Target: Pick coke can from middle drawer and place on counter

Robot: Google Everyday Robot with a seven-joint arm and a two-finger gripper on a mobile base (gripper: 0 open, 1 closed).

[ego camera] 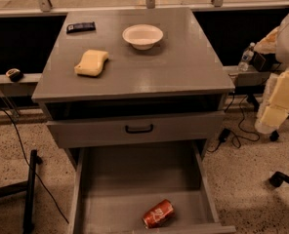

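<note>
Coke can (158, 213) lay on its side near the front of the open middle drawer (134, 177), right of centre. A descent from above, jaws spanning its barrel across the axis, seemed the soundest grasp. The gripper (280, 104) hung at the right edge beside the cabinet, well apart from the can; its jaws were open. Farther back, the counter (193, 67) carried a yellow sponge (92, 62) and a white bowl (142, 36), so its right half looked best for placing.

An office-like lab: speckled floor (254, 199), trailing cables (18, 147), chair castors (277, 180), robot jaws at right edge.
</note>
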